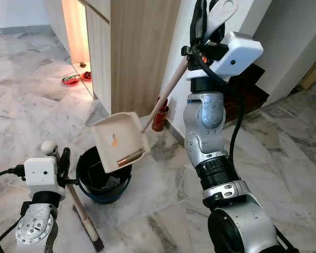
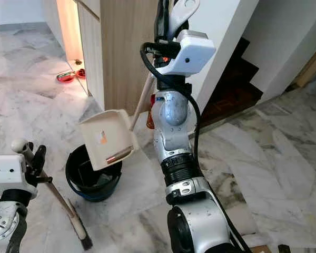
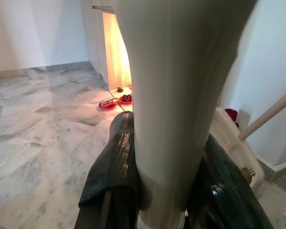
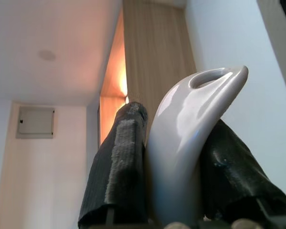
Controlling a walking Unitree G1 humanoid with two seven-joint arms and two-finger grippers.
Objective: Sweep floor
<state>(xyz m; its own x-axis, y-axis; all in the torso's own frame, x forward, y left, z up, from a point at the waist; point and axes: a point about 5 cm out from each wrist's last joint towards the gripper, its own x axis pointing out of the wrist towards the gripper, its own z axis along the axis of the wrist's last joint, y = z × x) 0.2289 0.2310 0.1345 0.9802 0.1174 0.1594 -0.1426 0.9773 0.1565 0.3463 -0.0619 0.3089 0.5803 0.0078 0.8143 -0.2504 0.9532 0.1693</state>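
Emptying seems to be the step in hand, so I judge the sweeping itself is mostly finished. The right pincer (image 1: 209, 21), raised high, is pressed on the glossy white plastic grip (image 4: 190, 143) at the top of the long pale wooden handle (image 1: 166, 95), pinching it between its two black fingers (image 4: 117, 162). At the lower end of this handle the beige plastic dustpan (image 1: 118, 139) is tipped steeply over the round black plastic bucket with a blue rim (image 1: 102, 179), and its lip hangs just above the bucket opening. Some dark matter lies inside the bucket, but I cannot tell what it is. The left pincer (image 1: 60, 158), low on the robot's left side, is closed around the smooth cream-white handle (image 3: 176, 95) of the small broom (image 1: 87, 219), whose dark bristle head rests on the floor beside the bucket.

The grey-white marble floor (image 1: 284, 153) looks polished, with soft veins, and near the robot I see no clear dirt, though small dust would not be visible. What is left, in my judgement, is to finish shaking out the dustpan and perhaps a last pass. Behind stands a tall cabinet of light wood grain (image 1: 137, 52), with a red cylindrical can (image 1: 158, 118) at its foot and red shallow dishes (image 1: 76, 78) farther away.
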